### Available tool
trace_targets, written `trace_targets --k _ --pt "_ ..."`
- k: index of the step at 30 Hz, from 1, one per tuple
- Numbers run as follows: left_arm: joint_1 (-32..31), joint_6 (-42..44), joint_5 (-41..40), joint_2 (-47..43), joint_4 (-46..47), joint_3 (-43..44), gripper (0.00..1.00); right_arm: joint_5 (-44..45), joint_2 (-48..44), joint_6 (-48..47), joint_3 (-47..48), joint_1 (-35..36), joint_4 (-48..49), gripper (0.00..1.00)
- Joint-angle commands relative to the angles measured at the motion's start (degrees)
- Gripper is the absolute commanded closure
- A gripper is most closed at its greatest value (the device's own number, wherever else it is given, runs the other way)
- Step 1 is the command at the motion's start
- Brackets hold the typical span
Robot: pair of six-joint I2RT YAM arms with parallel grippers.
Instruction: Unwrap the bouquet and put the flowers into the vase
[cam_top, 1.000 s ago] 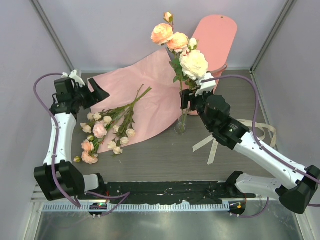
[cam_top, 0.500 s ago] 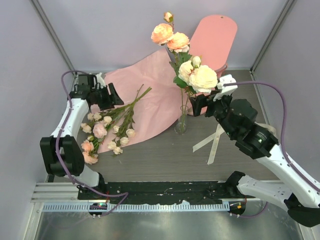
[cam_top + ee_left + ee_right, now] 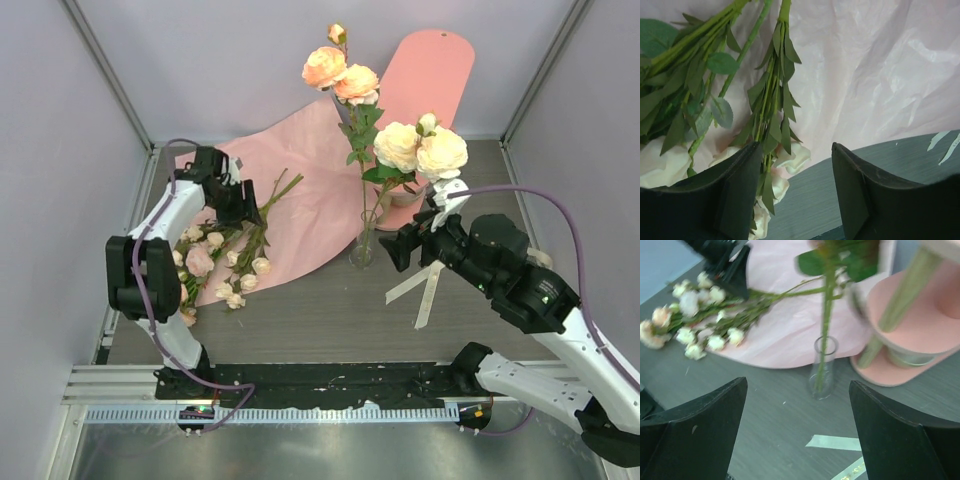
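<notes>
Pale walls (image 3: 60, 120) close in the grey surface (image 3: 300, 310). Much of its far half lies under the pink paper (image 3: 310, 190), with the pink shelf (image 3: 435, 70) at the far right.

Your right arm has drawn back toward you since a second ago. The right fingers (image 3: 396, 250), which were at the stems just above the vase (image 3: 362, 252), now stand wide and empty, near the vase on its right but apart from it. The cream roses (image 3: 420, 150) now lean right out of the vase, below the taller peach roses (image 3: 340, 75).

Your left arm has swung in from the paper's far-left corner. The left fingers (image 3: 243, 208) now sit over the stems of the flowers (image 3: 215, 250) lying on the paper's left edge, partly spread and still closing. Ribbon (image 3: 425, 285) lies right of the vase.

Your left wrist view shows what the arm hides from above: a bunch of leafy stems with pale roses runs down beside a finger's inner face, with paper and table beyond. Your right wrist view, blurred, shows a green stem down inside the clear glass, but only the top view shows the vase's blooms.
</notes>
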Motion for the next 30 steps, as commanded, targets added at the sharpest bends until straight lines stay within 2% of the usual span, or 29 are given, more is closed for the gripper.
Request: trace_targets --k 1,4,7,12,18,24,30 --pt "0.0 0.4 -0.4 5.6 -2.8 9.1 0.39 -15.8 1.5 0.0 -2.2 -0.2 -2.1 0.11" --pt "-0.8 -0.4 -0.3 11.2 -8.2 16.7 0.47 -20.3 0.3 0.9 -7.9 0.0 1.3 0.11" --pt "-2.3 -0.4 -3.2 15.9 -8.9 23.2 0.48 -22.1 -0.6 0.6 -11.4 0.0 4.4 0.11" --pt "-3.0 -0.4 -3.2 26.8 -14.9 37.4 0.57 -23.8 0.5 0.1 -12.1 -0.1 5.8 0.11" --pt "-4.0 -0.4 -4.1 32.4 -10.3 42.0 0.57 -27.9 1.5 1.6 -14.4 0.0 10.1 0.11" --pt "-4.0 0.0 -6.0 35.5 -8.1 44.6 0.57 -27.8 2.9 0.6 -15.3 0.4 10.7 0.11" --pt "-4.0 0.5 -6.0 38.8 -8.6 46.6 0.65 -28.1 3.7 0.9 -16.6 0.4 12.4 0.11"
